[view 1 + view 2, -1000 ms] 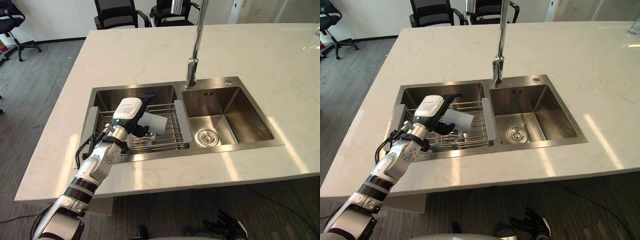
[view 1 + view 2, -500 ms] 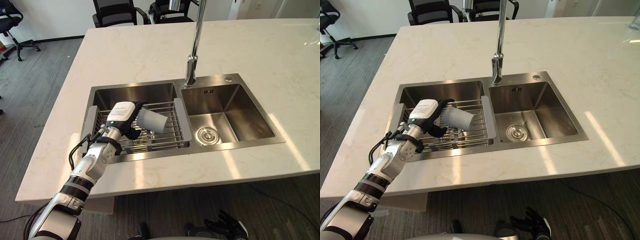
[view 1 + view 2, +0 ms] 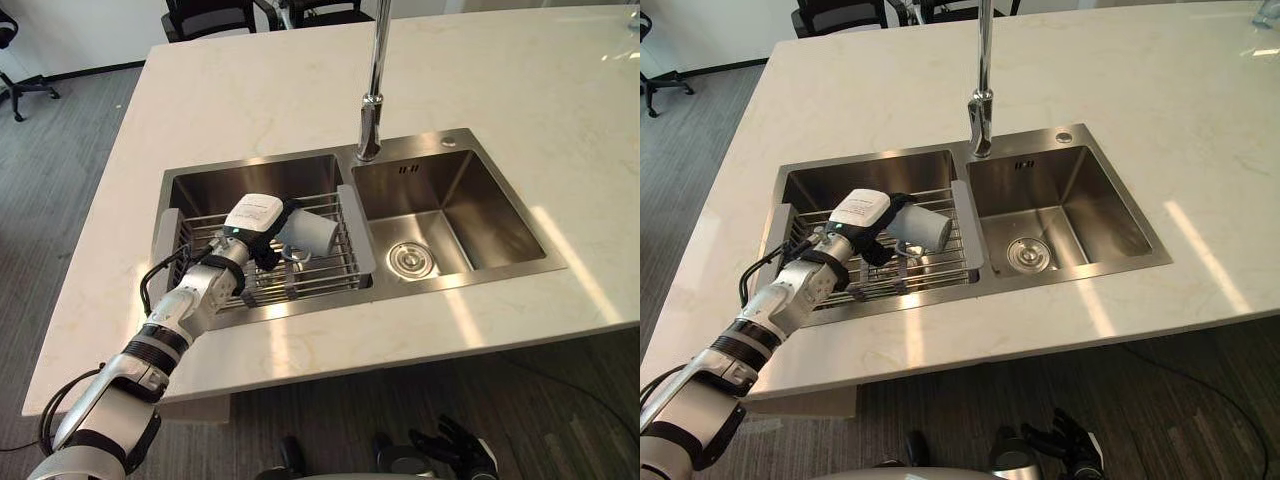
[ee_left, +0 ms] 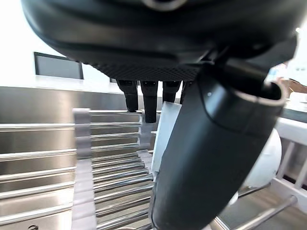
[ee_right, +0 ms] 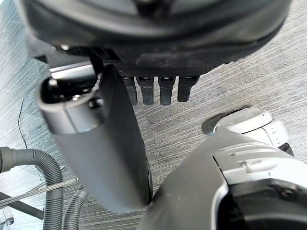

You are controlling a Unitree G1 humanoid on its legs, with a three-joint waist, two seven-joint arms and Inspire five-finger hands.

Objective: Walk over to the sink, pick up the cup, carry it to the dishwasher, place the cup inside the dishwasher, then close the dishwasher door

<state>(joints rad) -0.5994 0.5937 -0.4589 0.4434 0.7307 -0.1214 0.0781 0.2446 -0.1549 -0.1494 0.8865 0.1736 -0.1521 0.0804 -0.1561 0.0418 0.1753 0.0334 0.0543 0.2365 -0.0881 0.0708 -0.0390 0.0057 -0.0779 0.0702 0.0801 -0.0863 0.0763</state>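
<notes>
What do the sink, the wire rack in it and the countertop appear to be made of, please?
Sink: probably stainless steel, brushed, with soft grey reflections. Rack: thin shiny metal rods, likely steel too. Countertop: pale stone or stone-look slab, faintly veined, glossy; marble or composite cannot be told.

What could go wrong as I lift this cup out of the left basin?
1. The left hand is still open around one end of the cup, most of it sticking out sideways; it could tilt or slip.
2. The cup sits low over the wire rack; a dragged lift could catch its bars.
3. The faucet stands close by; a swing rightward might strike it.
</notes>
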